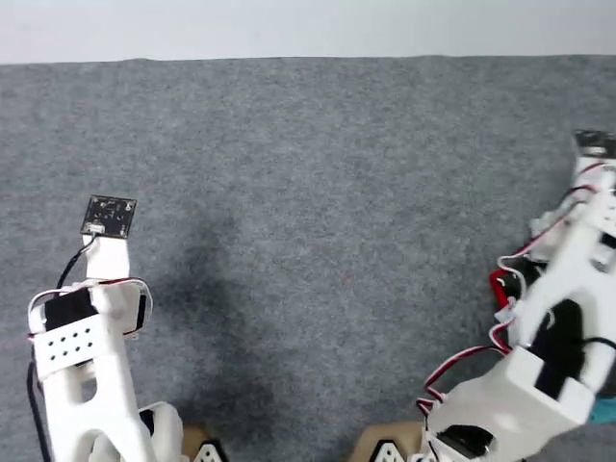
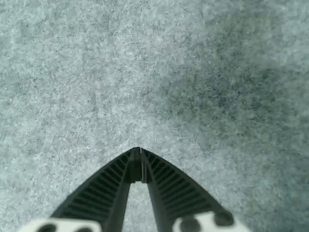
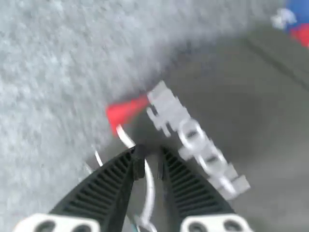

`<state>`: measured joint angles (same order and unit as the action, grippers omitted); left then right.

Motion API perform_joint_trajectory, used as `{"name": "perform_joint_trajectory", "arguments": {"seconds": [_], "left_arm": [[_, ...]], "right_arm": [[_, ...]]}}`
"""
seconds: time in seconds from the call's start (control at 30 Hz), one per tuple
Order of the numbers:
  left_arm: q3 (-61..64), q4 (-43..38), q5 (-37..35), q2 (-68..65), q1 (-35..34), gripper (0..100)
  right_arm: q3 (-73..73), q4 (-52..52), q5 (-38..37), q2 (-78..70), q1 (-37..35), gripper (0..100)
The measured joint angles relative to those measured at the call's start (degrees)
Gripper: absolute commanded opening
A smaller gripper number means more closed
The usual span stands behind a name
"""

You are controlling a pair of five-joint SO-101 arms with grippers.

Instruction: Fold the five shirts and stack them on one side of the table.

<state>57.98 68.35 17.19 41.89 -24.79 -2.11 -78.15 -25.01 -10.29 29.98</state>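
**Q:** From above — how are the arms posted?

**A:** The left arm stands at 8 o'clock on the grey felt worktop. The right arm is at 4 o'clock, over the felt's edge. Only the left looks parked; the right is moving over dark cloth. A teal scrap beside the right arm may be cloth.

**Q:** The left wrist camera?

**A:** The left pincer has its tips pressed together, holding nothing, above plain felt.

**Q:** And the right?

**A:** The right pincer shows a narrow gap and grips nothing. It hangs near a red piece and a white print on a dark shirt. A blue-and-red patch farther off is too blurred to name — where the other shirts lie, I cannot tell.
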Motion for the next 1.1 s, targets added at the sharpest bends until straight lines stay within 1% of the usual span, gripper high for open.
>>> {"name": "perform_joint_trajectory", "arguments": {"seconds": [0.1,0.27,0.37,0.6,0.7,0.8,0.97,1.1], "left_arm": [[0.00,0.00,0.00,0.00,0.00,0],[0.00,0.00,0.00,0.00,0.00,0],[0.00,0.00,0.00,0.00,0.00,0],[0.00,0.00,0.00,0.00,0.00,0],[0.00,0.00,0.00,0.00,0.00,0],[0.00,0.00,0.00,0.00,0.00,0],[0.00,0.00,0.00,0.00,0.00,0],[0.00,0.00,0.00,0.00,0.00,0]], "right_arm": [[2.90,4.48,0.53,-1.14,-1.85,6.2],[3.16,5.01,0.70,-4.92,-2.29,6.2],[0.62,1.23,0.79,-4.92,-2.37,6.2],[-10.11,-12.57,0.79,-3.60,-2.46,6.2],[-11.96,-18.29,0.79,-1.93,-2.46,6.2],[-12.48,-21.45,0.79,-1.76,-2.46,6.2],[-10.55,-19.87,0.79,-2.81,-2.55,6.2],[-6.59,-12.22,0.79,-7.21,-2.55,6.2]]}}
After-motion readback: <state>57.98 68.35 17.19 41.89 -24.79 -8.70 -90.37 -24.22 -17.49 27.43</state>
